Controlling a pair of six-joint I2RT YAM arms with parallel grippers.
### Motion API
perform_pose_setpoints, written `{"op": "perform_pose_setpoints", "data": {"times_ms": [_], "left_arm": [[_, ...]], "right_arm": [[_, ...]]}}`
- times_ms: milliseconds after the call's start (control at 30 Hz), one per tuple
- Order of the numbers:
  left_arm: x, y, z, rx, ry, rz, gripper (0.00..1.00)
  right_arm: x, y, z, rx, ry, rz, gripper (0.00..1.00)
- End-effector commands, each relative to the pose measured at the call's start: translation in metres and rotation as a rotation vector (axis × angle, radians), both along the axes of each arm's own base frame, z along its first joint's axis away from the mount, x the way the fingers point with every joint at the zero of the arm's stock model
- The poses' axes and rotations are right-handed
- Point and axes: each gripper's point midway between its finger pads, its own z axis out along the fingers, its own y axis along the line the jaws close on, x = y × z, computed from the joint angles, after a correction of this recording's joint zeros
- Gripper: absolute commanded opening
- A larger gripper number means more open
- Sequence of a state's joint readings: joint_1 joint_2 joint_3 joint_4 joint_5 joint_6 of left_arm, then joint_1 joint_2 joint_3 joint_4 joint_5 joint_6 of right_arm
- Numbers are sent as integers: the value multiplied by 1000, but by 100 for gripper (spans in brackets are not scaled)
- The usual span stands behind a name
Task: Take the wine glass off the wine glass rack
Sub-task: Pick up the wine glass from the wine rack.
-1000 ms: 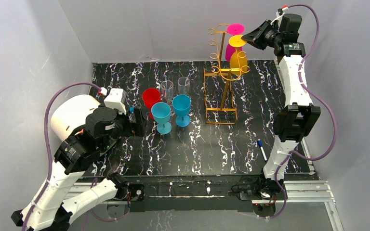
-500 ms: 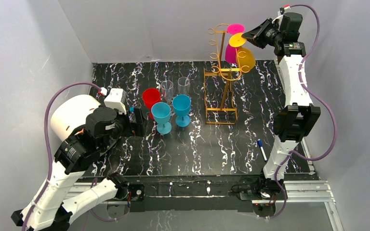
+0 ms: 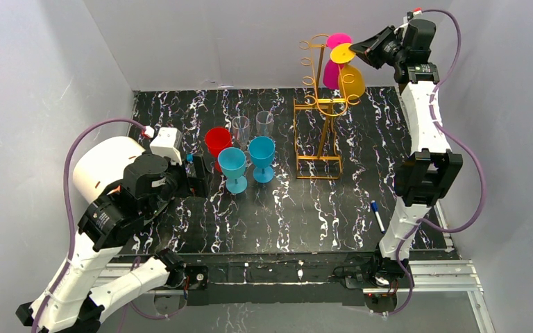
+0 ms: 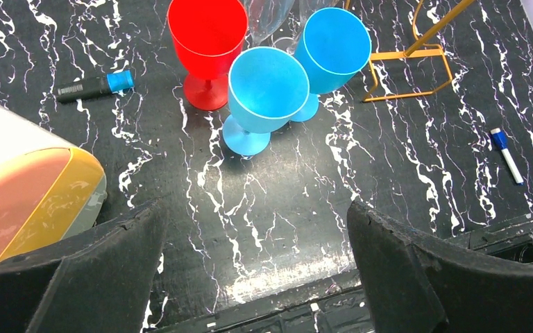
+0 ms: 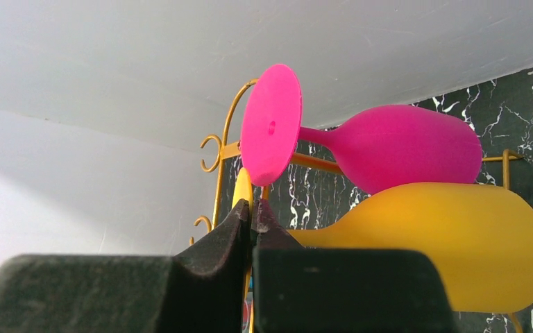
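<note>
The wine glass (image 3: 352,82), the yellow one, can slip or swing, I think, because only the thin edge of its foot is pinched; then it may knock the pink glass (image 5: 402,146) at its 12 o'clock. The right gripper (image 5: 253,220) is closed narrow on that foot. The bowl hangs at 2 o'clock of the wine glass rack (image 3: 317,104). The left gripper (image 4: 253,243) stands wide, empty.

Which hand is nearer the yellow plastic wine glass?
Right. The right hand grips the yellow plastic wine glass at the gold wire rack; the left hand hangs open, far off.
</note>
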State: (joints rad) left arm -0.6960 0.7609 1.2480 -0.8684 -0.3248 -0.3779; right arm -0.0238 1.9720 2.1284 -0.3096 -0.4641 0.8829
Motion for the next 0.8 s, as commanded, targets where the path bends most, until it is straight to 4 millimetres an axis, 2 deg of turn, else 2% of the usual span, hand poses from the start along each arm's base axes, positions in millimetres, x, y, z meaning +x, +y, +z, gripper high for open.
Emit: {"op": "perform_pose_setpoints", "data": {"times_ms": [0,167,767], "left_arm": [[-2,2,11,-19,-18,2,98],[-3,3,12,-16,-20,1,98],[-4,-2,10,-21,-6,-16,98]], "right_arm": [[-17,-4,55,-1,-156,-30,1],[-19,-12,55,-17,-157,-81,1],[-21,-20,52,-60,-166,-117,1]]}}
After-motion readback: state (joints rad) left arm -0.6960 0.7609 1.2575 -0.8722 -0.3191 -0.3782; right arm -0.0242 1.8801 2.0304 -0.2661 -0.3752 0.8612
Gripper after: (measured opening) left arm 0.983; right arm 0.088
